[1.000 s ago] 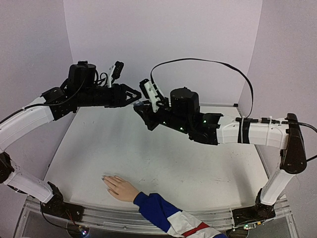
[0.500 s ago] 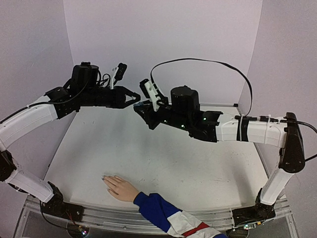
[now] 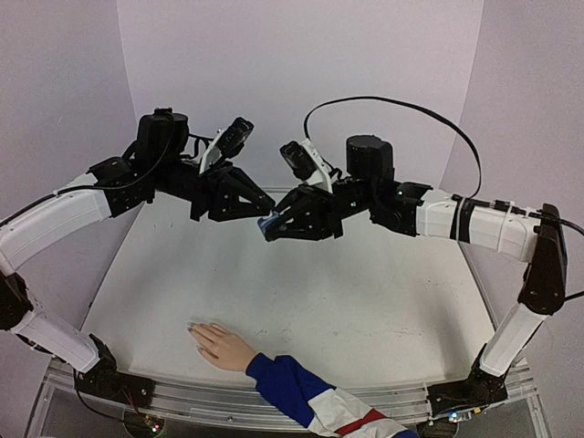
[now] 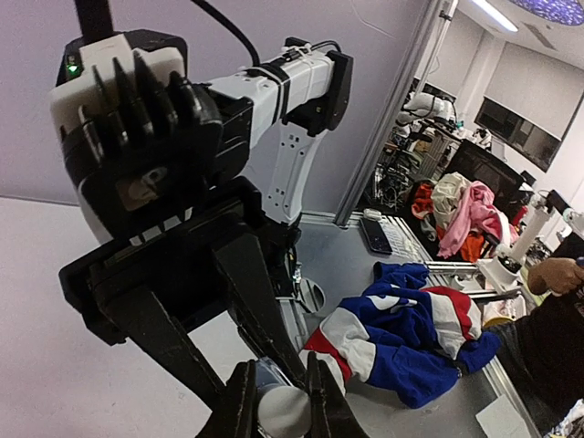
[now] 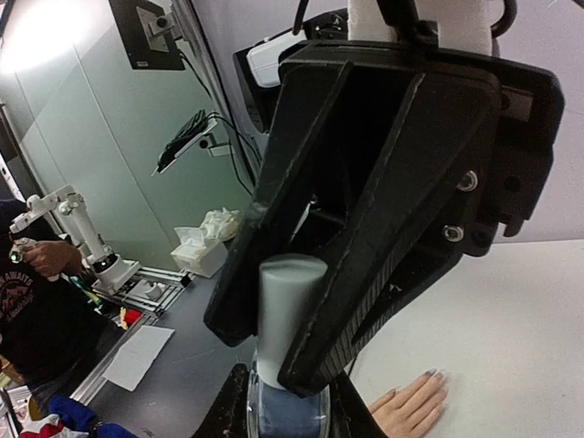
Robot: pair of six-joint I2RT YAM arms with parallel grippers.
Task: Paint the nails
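both arms meet in mid-air over the far half of the white table [image 3: 383,301], their tips touching around one small object. the right gripper [image 5: 285,422] is clamped on the body of a small blue bottle [image 3: 267,224], its two fingers pressing the sides. the left gripper [image 4: 281,403] comes in from the opposite side and pinches the bottle's white cap [image 5: 290,297] between its black fingers [image 5: 365,265]. in the right wrist view the cap stands upright above the blue body, with the left fingers closed against it on both sides. whether the cap is seated or lifted off the neck cannot be told, as the join is hidden behind the fingers. the pale flesh-coloured hand [image 3: 224,347] lies flat, palm down, near the front edge of the table, left of centre and well apart from the grippers. its fingers are straight and close together, pointing toward the left. the nails [image 5: 431,374] sit at the fingertips and look slightly greyish in the right wrist view, too small to say more. the wrist runs into a blue, white and red sleeve [image 3: 306,394] that reaches the near edge.
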